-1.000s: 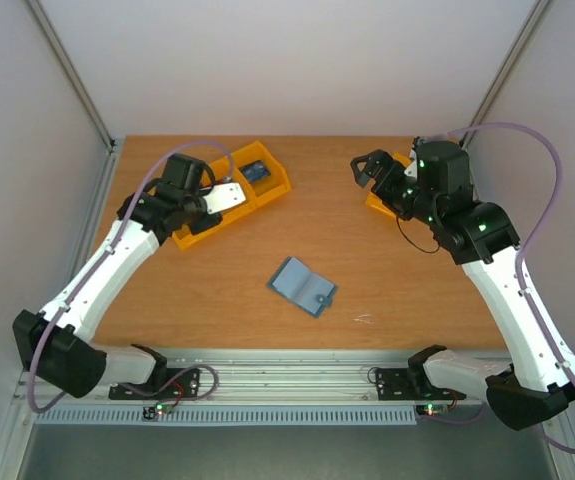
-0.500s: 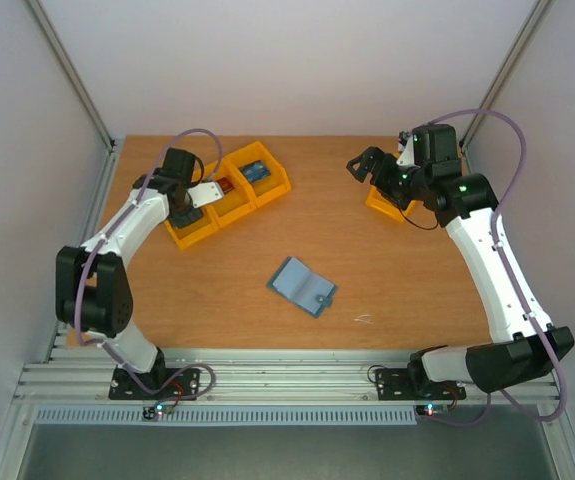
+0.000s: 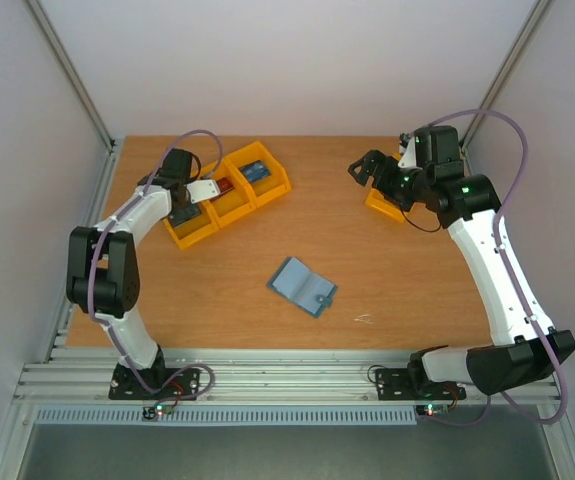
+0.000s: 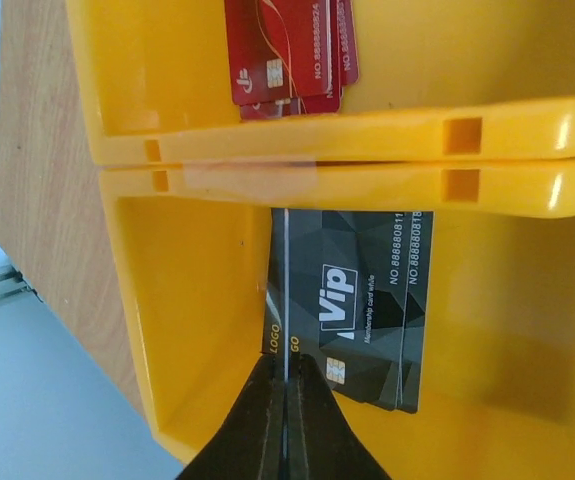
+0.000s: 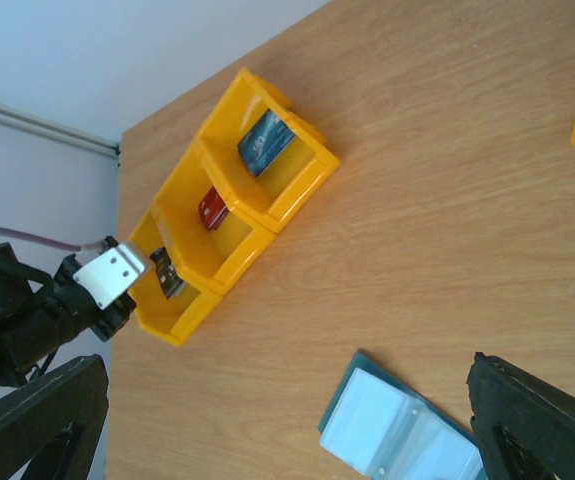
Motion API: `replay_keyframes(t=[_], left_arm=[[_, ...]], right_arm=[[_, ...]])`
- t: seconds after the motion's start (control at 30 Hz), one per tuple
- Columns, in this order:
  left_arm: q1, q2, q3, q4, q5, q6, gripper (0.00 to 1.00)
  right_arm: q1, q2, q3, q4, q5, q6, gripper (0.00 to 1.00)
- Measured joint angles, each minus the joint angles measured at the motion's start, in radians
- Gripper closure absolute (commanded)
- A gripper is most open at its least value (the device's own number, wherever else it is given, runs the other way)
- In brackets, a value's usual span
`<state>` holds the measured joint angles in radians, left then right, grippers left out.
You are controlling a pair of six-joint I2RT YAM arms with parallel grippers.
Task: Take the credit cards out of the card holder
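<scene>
The wallet (image 3: 302, 286) lies open and flat near the middle of the worktop (image 3: 407, 280), well apart from both arms. It is a soft teal bifold with paler, glossy pockets inside and a small round stud (image 3: 320, 298) by one edge.

The cards are over in the row of three joined bins (image 3: 195, 240) at the far left, which are hard, shiny orange plastic with slotted rims. A blue card (image 3: 255, 170) leans in the far bin and red cards (image 4: 292, 60) are stacked in the middle one. In the nearest bin two dark Vip cards (image 4: 367, 310) overlap, thin rectangles with a faceted print, a gold chip and pale numbers.

The left pincer (image 4: 285, 392) reaches into that nearest bin. Its black tips are closed on a grey card (image 4: 275, 330), which stands on edge so that it shows as a pale line running out from between them, just beside the Vip cards.

The right pincer (image 3: 363, 166) hangs over the far right of the wood-grain worktop, its jaws spread wide with nothing between them, next to a fourth bin (image 3: 377, 205).
</scene>
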<state>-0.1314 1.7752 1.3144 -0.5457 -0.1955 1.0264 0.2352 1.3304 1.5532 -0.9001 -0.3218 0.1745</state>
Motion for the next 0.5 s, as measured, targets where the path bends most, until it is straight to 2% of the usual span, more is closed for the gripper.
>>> replay_keyframes(t=[0.23,0.5], left_arm=[[0.019,0.061,0.000,0.052,-0.014,0.034,1.00],[0.021,0.064,-0.050,0.113,-0.016,0.079,1.00]], right_arm=[[0.000,-0.011,0.000,-0.019,0.005,0.000,0.01],[0.000,-0.032,0.000,-0.028,0.008,0.000,0.01]])
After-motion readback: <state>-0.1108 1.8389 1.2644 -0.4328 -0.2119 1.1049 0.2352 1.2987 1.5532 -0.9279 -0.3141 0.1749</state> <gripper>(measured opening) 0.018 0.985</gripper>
